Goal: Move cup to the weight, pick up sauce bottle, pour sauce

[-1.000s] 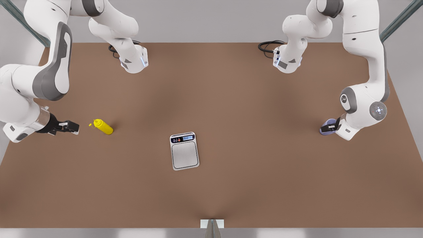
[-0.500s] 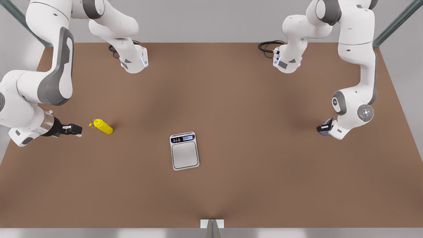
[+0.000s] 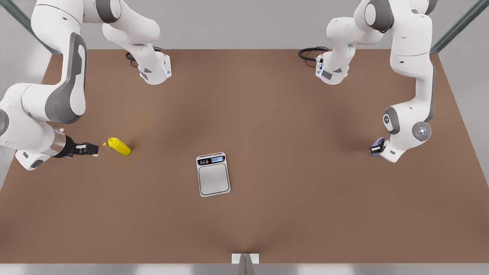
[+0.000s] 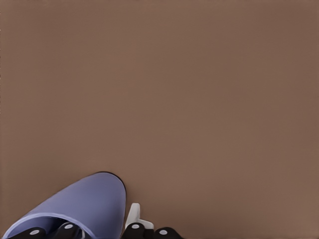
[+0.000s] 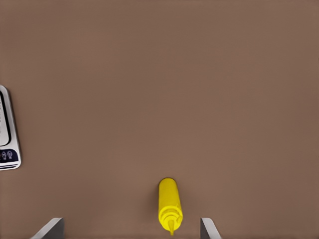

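Hovering right at the cup is the left gripper, way off toward the front view's right of the weight. From its own wrist camera the left gripper is straddling the cup, one finger inside the rim and one outside against the wall. Honestly I can't tell if it's clamped down yet or just sitting around the wall, so no call from me on that.

Over on the other side of the weight, the right gripper is pointing nose-first at the sauce bottle, fingers spread wide and holding nothing. The right wrist camera is showing the two fingertips well apart with the sauce bottle lying on its side between their lines, nozzle aimed back at the gripper, not touched yet.

Progress-wise, I'd say we're barely starting. The cup is sitting on the table, well apart from the weight, whose plate is bare. The bottle isn't picked up, nothing poured. All three steps are left.

View differences: the front camera is hiding most of the cup behind the left arm's wrist, while the left wrist camera is showing the rim and the finger placement. The right wrist camera is also catching the weight at its edge, display end showing.
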Robot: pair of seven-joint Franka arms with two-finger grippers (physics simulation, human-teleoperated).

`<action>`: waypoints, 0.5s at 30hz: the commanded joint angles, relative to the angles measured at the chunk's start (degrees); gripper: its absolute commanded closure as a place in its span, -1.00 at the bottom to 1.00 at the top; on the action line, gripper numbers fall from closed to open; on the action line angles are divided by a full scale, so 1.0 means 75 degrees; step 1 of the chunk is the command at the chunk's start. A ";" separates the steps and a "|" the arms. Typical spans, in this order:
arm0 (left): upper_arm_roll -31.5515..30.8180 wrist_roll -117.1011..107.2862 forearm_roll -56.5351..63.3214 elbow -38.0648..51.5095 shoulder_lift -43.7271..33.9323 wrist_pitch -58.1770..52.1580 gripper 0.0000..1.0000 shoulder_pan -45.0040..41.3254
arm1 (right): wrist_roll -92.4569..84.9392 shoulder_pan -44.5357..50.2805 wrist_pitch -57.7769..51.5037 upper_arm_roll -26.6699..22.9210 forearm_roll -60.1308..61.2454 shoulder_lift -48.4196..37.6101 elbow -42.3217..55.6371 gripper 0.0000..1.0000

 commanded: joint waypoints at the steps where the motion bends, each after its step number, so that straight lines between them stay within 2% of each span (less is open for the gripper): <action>1: 0.0011 0.0000 0.0003 0.0000 0.0006 0.0012 0.27 0.0001 | 0.0000 0.0000 0.0000 0.0000 -0.0006 -0.0001 0.0000 -1.00; 4: -0.0001 0.0000 0.0003 0.0000 0.0065 0.0095 0.42 0.0001 | -0.0023 -0.0012 0.0012 0.0000 0.0029 -0.0001 0.0000 -1.00; 10: -0.0001 -0.0012 0.0003 0.0012 0.0112 0.0118 0.44 0.0001 | -0.0209 -0.0023 0.0047 0.0000 0.0169 -0.0001 -0.0035 -1.00; 15: -0.0001 0.0000 0.0003 0.0024 0.0112 0.0118 0.44 0.0001 | -0.5401 -0.1218 0.0328 0.0000 0.0673 -0.0012 -0.0293 -1.00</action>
